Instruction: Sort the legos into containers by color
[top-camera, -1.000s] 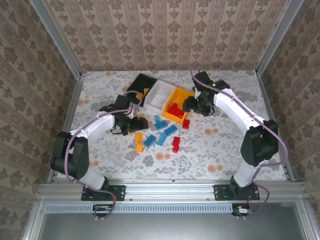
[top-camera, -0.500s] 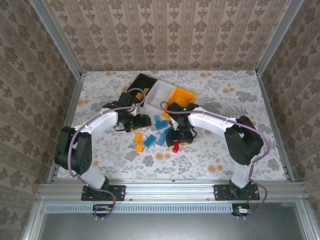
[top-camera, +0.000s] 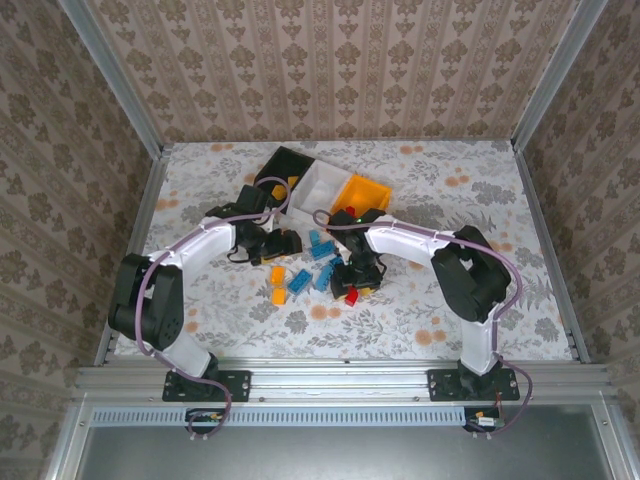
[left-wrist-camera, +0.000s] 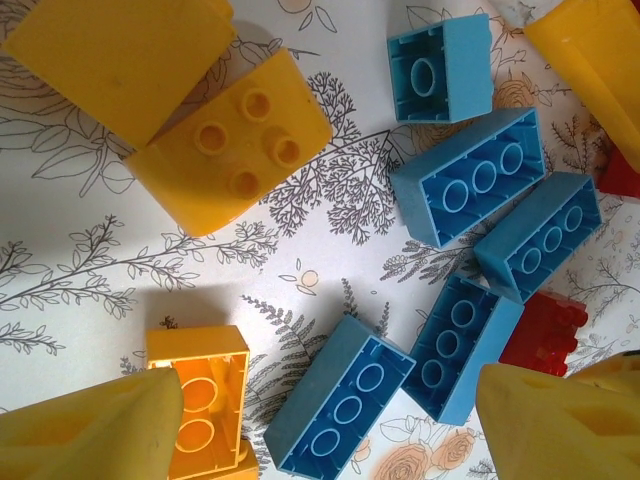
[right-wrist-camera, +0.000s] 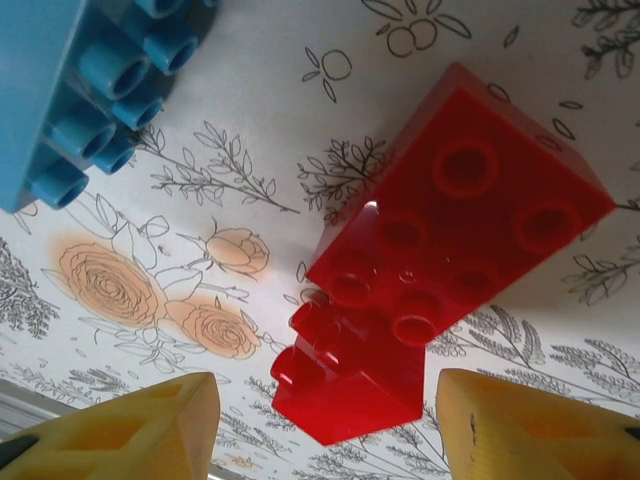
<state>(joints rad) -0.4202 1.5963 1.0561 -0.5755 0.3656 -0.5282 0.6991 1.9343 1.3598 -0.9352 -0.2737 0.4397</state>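
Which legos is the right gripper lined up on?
The red legos, lying between the right gripper's open fingers; the blue lego sits off at the edge.

The left arm (top-camera: 195, 252) reaches in toward mid-table, and the left gripper (top-camera: 286, 243) sits low with its jaws spread wide. The right arm (top-camera: 425, 240) folds sharply leftward. The right gripper (top-camera: 352, 287) points down, its yellow fingers (right-wrist-camera: 140, 425) parted.
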